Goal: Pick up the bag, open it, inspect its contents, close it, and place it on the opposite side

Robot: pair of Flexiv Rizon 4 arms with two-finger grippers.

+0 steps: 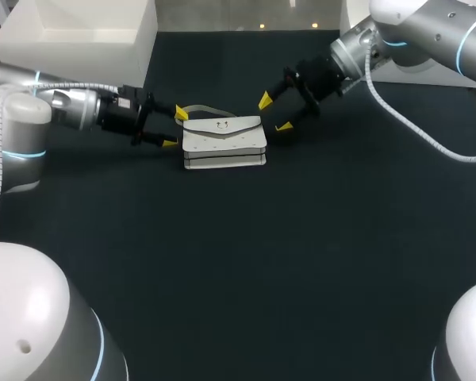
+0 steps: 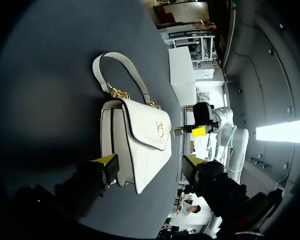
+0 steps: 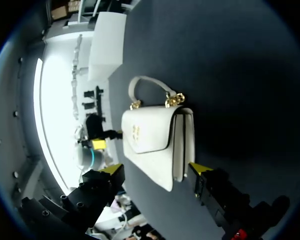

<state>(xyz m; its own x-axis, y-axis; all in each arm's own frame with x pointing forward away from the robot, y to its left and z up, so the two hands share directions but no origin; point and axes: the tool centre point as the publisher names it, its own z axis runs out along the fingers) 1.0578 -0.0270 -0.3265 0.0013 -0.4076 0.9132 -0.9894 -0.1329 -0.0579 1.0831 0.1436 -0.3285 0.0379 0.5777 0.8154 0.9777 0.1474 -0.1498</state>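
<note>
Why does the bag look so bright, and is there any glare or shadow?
Head view: the white bag stands out against the dark table, which swallows any shadow. Right wrist view: harsh room light glares beyond the table. Left wrist view: the bag is evenly lit, with no glare on it.

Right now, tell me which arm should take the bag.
Left, probably: the left gripper is open with its tips flanking the end of the bag; the right gripper, also open, sits slightly off it.

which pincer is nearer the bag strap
The left pincer: a yellow tip sits beside the white leather handbag's strap; the right pincer is off its far end.
</note>
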